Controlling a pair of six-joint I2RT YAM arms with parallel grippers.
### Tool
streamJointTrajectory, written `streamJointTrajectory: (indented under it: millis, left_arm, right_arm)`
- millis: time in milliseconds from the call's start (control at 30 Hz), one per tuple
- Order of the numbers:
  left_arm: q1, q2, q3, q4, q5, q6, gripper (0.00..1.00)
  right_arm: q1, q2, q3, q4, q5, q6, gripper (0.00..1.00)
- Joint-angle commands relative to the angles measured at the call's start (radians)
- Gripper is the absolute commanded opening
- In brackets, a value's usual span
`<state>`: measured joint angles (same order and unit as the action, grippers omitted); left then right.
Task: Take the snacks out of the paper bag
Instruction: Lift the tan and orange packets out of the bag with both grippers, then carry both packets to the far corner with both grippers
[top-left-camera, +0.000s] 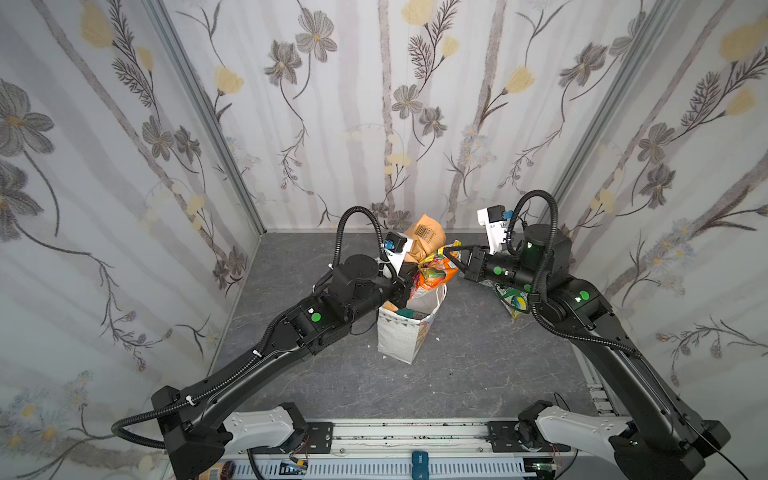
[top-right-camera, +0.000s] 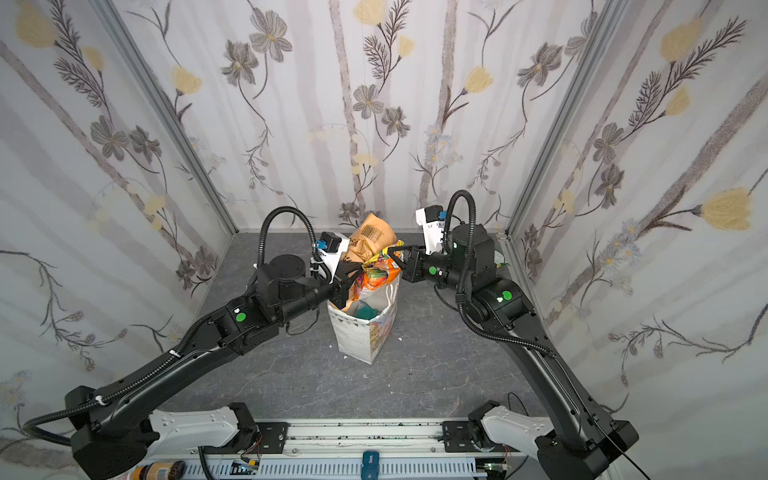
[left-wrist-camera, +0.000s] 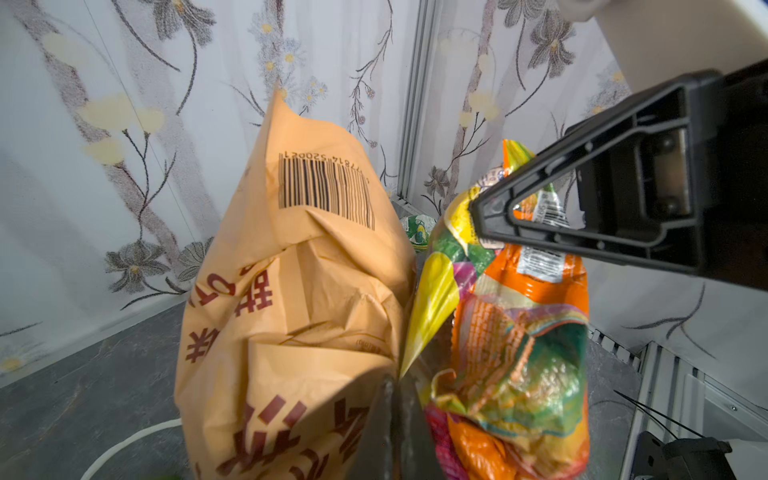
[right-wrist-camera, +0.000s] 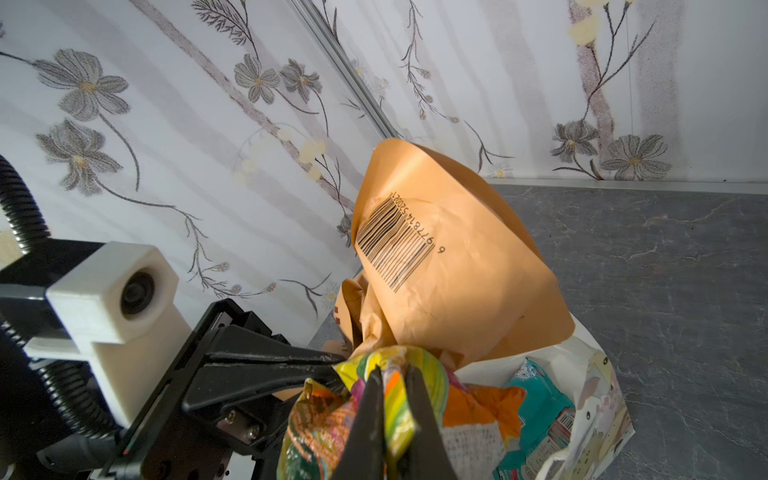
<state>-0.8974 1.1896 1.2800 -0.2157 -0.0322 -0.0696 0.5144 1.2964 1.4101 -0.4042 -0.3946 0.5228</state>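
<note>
Clamped tight with right gripper (right-wrist-camera: 393, 374) onto the top of the orange packet (right-wrist-camera: 322, 428). Squeezed shut with left gripper (left-wrist-camera: 392, 386) on the snacks (top-right-camera: 374, 268) where tan packet (left-wrist-camera: 299, 291) meets orange, can't tell which. Held just over the upright paper bag (top-left-camera: 405, 338) on the table (top-left-camera: 465, 374), teal packet (right-wrist-camera: 540, 403) inside.

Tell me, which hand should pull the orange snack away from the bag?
Probably right: the right hand pinches the orange packet by its top, above the paper bag; the left hand is shut on the tan packet.
</note>
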Motion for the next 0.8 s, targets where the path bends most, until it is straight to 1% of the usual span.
streamJointTrajectory:
  millis: [0,100,333,433,567,633,767]
  left_arm:
    - [0.005,-0.003,0.033,-0.102,-0.023,-0.012,0.0]
    - [0.006,0.012,0.074,-0.089,0.026,-0.009,0.0]
    - [0.005,0.067,0.191,-0.093,0.032,0.028,0.0]
    - [0.005,0.13,0.23,-0.075,0.04,0.042,0.0]
    - [0.007,0.229,0.336,-0.1,0.094,0.041,0.0]
    - [0.005,0.267,0.369,-0.082,0.11,0.037,0.0]
    - [0.002,0.341,0.434,-0.055,0.134,0.029,0.0]
  right_arm:
    - [-0.018,-0.031,0.027,0.156,0.118,0.027,0.0]
    - [-0.031,-0.064,0.034,0.159,0.158,0.032,0.0]
    - [-0.074,-0.155,0.031,0.159,0.23,0.035,0.0]
    - [-0.094,-0.184,0.017,0.156,0.255,0.034,0.0]
    - [-0.125,-0.257,-0.049,0.156,0.322,0.052,0.0]
    - [-0.145,-0.3,-0.081,0.15,0.357,0.057,0.0]
    - [-0.158,-0.389,-0.135,0.108,0.469,0.044,0.0]
